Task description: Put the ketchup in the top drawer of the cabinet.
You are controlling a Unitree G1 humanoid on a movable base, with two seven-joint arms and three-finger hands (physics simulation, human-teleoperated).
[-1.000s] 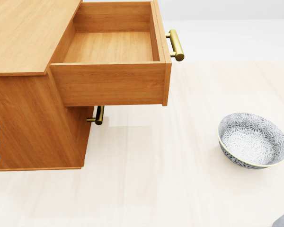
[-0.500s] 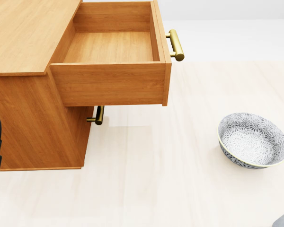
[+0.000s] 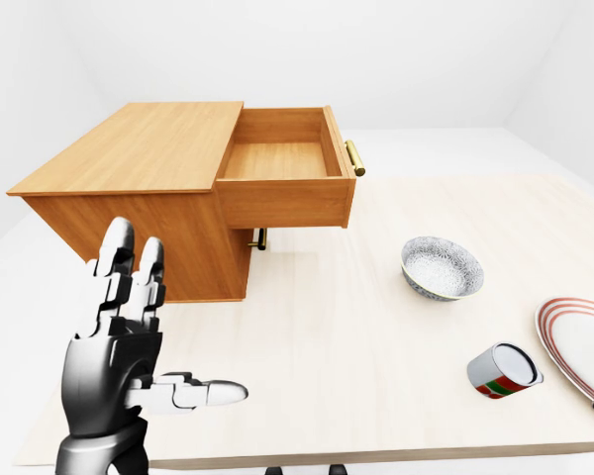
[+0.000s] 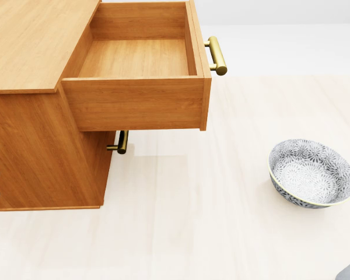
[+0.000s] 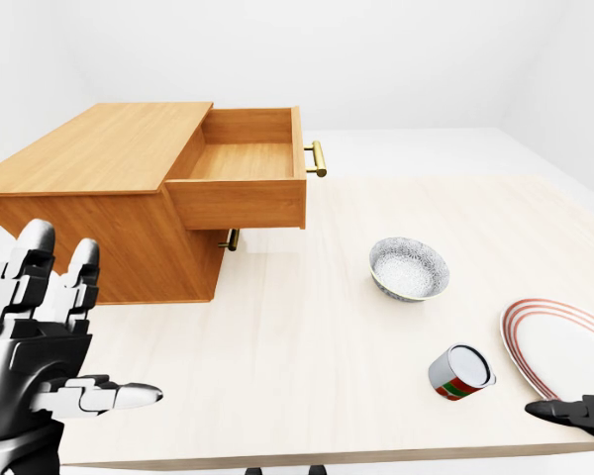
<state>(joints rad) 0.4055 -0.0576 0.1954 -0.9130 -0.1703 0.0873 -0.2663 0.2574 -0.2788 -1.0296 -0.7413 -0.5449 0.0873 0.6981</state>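
The wooden cabinet point(image 3: 129, 213) stands at the upper left of the table, its top drawer point(image 3: 277, 160) pulled out and empty, with a brass handle point(image 4: 217, 55). No ketchup bottle shows. A mug with a red and green pattern point(image 3: 502, 371) lies on its side at the lower right. My left hand point(image 3: 178, 317) is raised at the lower left with fingers spread, open and holding nothing, in front of the cabinet. Only dark fingertips of my right hand point(image 5: 574, 411) show at the right edge, spread apart, just right of the mug.
A patterned grey bowl point(image 4: 312, 172) sits right of the cabinet. A white plate with red rings point(image 5: 564, 346) lies at the far right beside the mug. A lower drawer handle point(image 4: 122, 142) sticks out under the open drawer. The table edge point(image 3: 376, 450) runs along the bottom.
In the head view the sliver of my left hand at the left edge shifts very slightly. Cabinet, drawer and bowl stay where they were.
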